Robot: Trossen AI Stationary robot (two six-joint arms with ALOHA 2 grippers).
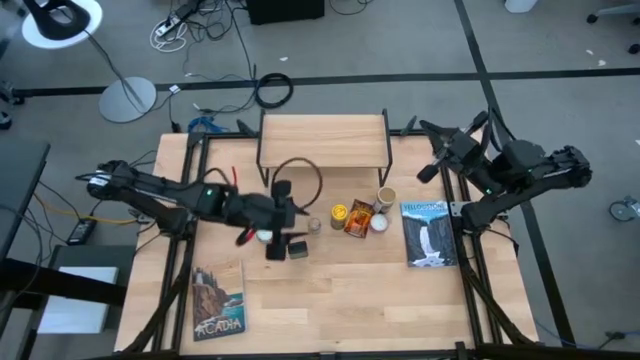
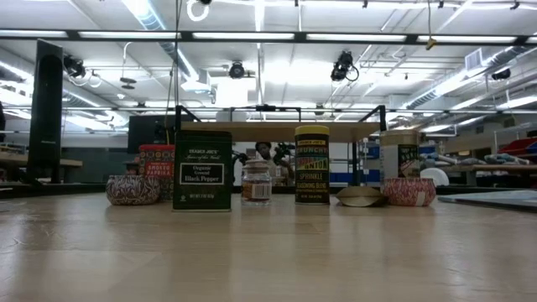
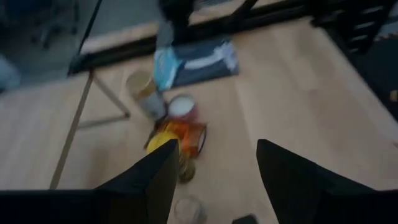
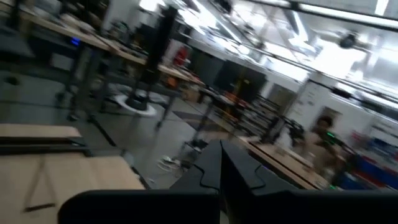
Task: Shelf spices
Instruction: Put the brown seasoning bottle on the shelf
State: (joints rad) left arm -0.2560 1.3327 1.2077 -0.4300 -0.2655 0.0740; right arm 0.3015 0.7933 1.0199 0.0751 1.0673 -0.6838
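The shelf (image 1: 323, 128) stood at the far side of the worktop (image 1: 340, 300). It was a small riser with a flat, light wood top and thin black metal legs. Nothing sat on its top.

The spices sat in a loose row on the worktop just in front of the shelf. In the low view, a square dark tin (image 2: 202, 170) of black pepper stood next to a red tin (image 2: 156, 164). A small glass jar (image 2: 256, 182) with a pale cap was beside the dark tin. A tall round yellow jar (image 2: 312, 165) had a yellow lid. A tan round jar (image 2: 403, 155) stood on the far side of the yellow jar, and from above it showed close to the shelf's leg (image 1: 385, 197). A shiny orange packet (image 1: 358, 218) lay flat near the tan jar.

The left gripper (image 1: 283, 235) hung over the worktop in front of the shelf, close to the dark tin. Its two dark fingers (image 3: 147, 180) were partly open and held nothing.

The right gripper (image 1: 440, 160) waited off to the side of the shelf. Its fingers (image 4: 214, 171) were pressed together.

A flat book (image 1: 428, 233) with a waterfall picture lay near the packet.
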